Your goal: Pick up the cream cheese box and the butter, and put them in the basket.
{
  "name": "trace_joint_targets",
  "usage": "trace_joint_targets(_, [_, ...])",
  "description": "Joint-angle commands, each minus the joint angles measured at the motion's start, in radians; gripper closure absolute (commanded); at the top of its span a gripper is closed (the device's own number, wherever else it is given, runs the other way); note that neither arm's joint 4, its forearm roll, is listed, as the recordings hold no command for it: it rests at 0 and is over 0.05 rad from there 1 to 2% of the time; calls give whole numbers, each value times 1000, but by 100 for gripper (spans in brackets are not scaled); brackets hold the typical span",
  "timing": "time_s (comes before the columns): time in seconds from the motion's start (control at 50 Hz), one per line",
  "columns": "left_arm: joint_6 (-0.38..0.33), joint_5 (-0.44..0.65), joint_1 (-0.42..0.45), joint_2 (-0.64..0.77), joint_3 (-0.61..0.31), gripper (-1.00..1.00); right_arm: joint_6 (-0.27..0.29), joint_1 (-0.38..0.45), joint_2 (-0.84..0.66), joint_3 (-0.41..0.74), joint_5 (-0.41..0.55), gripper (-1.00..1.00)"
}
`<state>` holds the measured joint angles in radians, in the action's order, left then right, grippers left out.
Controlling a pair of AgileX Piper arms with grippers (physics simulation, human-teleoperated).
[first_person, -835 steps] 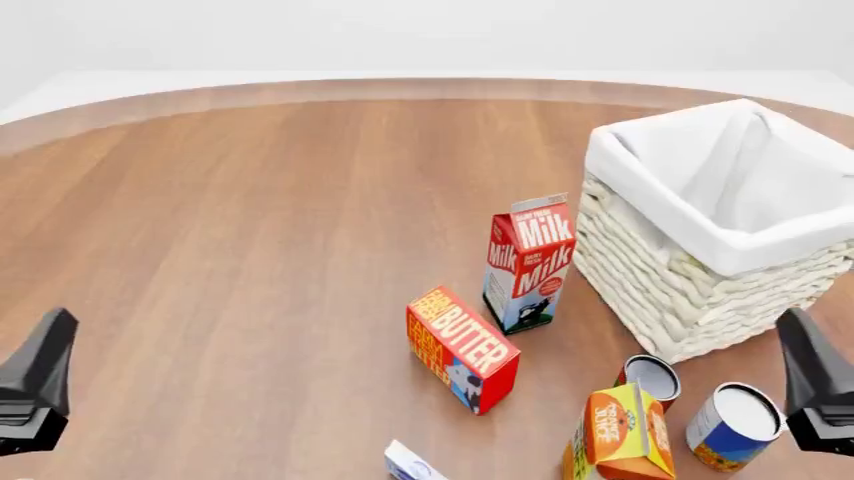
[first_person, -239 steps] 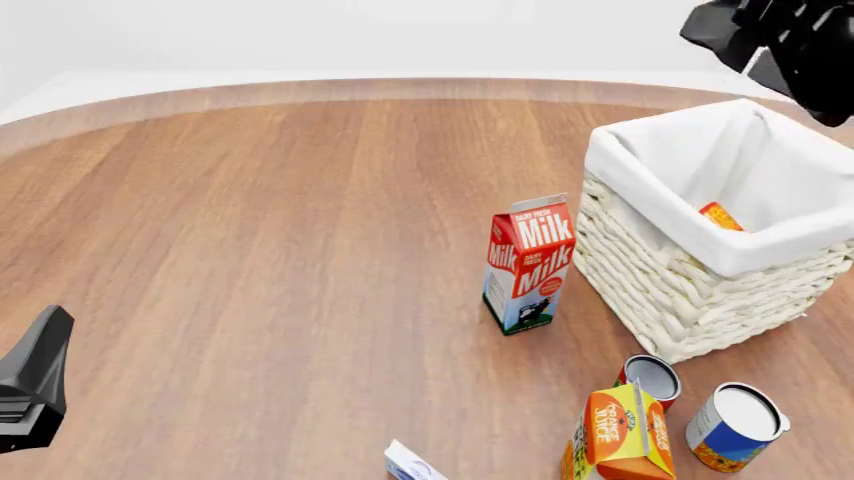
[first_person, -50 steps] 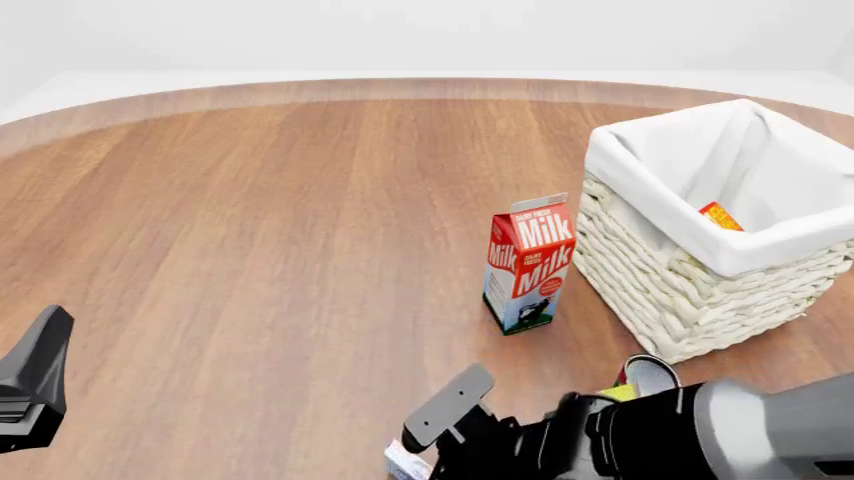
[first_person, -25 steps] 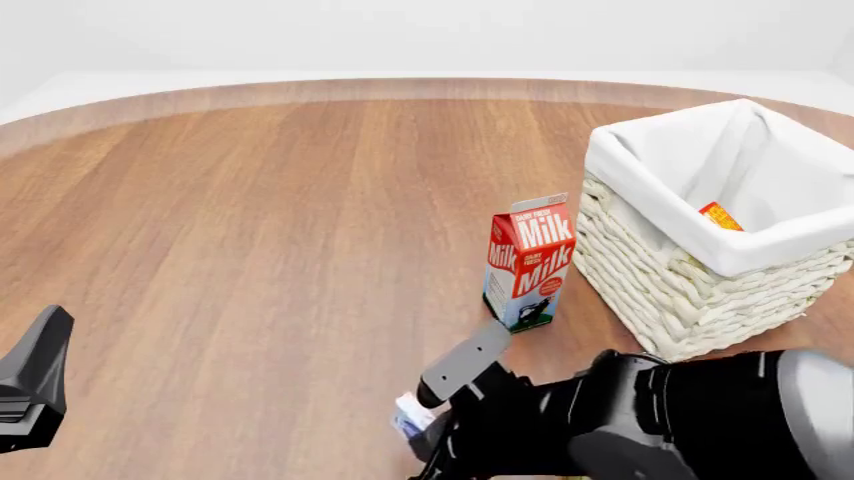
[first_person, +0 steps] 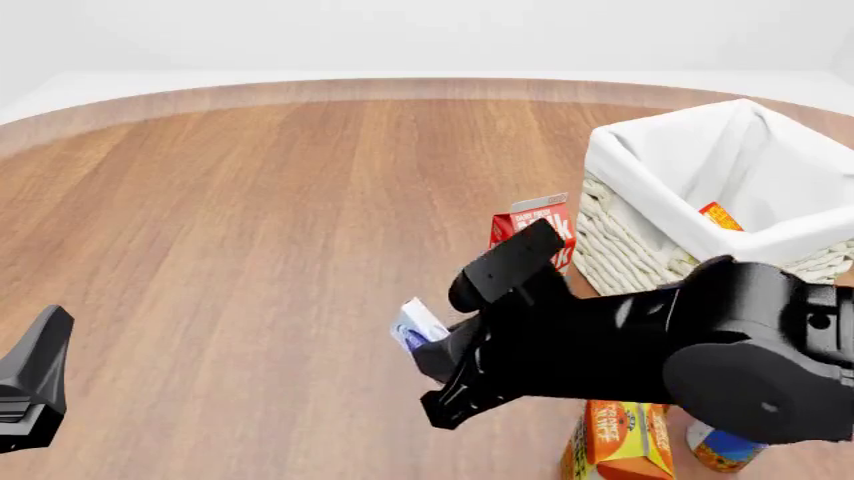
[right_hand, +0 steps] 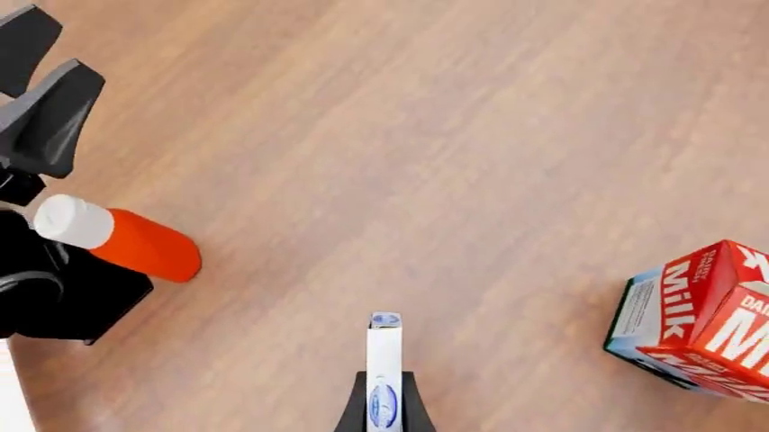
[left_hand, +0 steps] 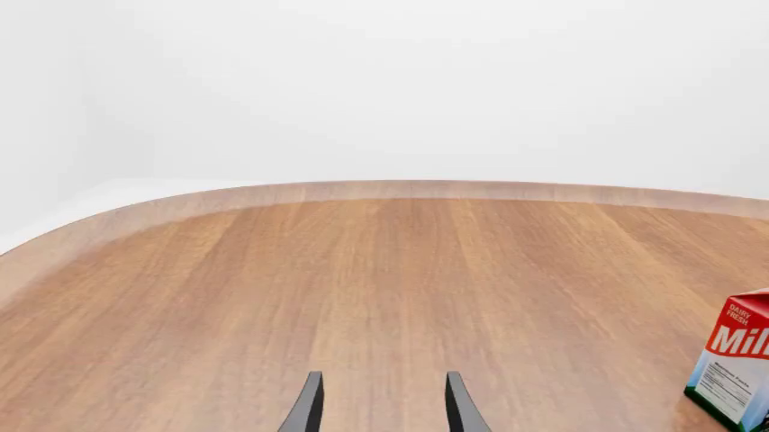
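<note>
The right gripper [first_person: 430,352] is clamped on the cream cheese box [first_person: 418,325] and holds it in the air above the table [first_person: 240,220], in front of the milk carton [first_person: 534,222]; in the right wrist view the box [right_hand: 384,369] stands on its edge between the two fingers, well above the wood; the butter [first_person: 721,215] lies inside the basket [first_person: 627,255], only an orange corner showing against the white liner; the left gripper [left_hand: 380,407] rests low at the left side with its fingers apart and nothing between them; an orange juice carton [first_person: 621,440] stands under the right arm; a red bottle with a white cap [right_hand: 117,238] lies on the table beside the left arm.
</note>
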<state>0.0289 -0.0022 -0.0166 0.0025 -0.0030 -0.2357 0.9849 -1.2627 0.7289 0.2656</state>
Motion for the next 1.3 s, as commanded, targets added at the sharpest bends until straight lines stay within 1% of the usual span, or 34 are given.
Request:
trace_joint_targets(0.02, [0, 0, 0, 0, 0, -100, 23, -43, 105, 68, 76, 100])
trace_joint_targets(0.26, [0, 0, 0, 0, 0, -100, 31, -104, 162, 108, 111, 100])
trace_joint_targets(0.34, [0, 0, 0, 0, 0, -100, 44, -154, 203, 128, 135, 100])
trace_joint_targets(0.38, [0, 0, 0, 0, 0, -100, 39, -159, 211, 136, 144, 100])
trace_joint_targets(0.48, [0, 0, 0, 0, 0, -100, 44, -203, 242, 165, 171, 100])
trace_joint_targets(0.58, [0, 0, 0, 0, 0, -100, 42, -231, 249, 151, 151, 100])
trace_joint_targets(0.66, [0, 0, 0, 0, 0, -100, 44, -257, 265, 186, 181, 100])
trace_joint_targets(0.78, [0, 0, 0, 0, 0, -100, 52, -309, 273, 184, 162, 100])
trace_joint_targets(0.96, [0, 0, 0, 0, 0, -100, 59, -378, 290, 210, 167, 100])
trace_joint_targets(1.1, [0, 0, 0, 0, 0, -100, 62, -438, 300, 256, 196, 100])
trace_joint_targets(1.16, [0, 0, 0, 0, 0, -100, 62, -438, 300, 256, 196, 100])
trace_joint_targets(1.18, [0, 0, 0, 0, 0, -100, 63, -478, 295, 268, 187, 100])
trace_joint_targets(1.3, [0, 0, 0, 0, 0, -100, 61, -527, 282, 283, 177, 100])
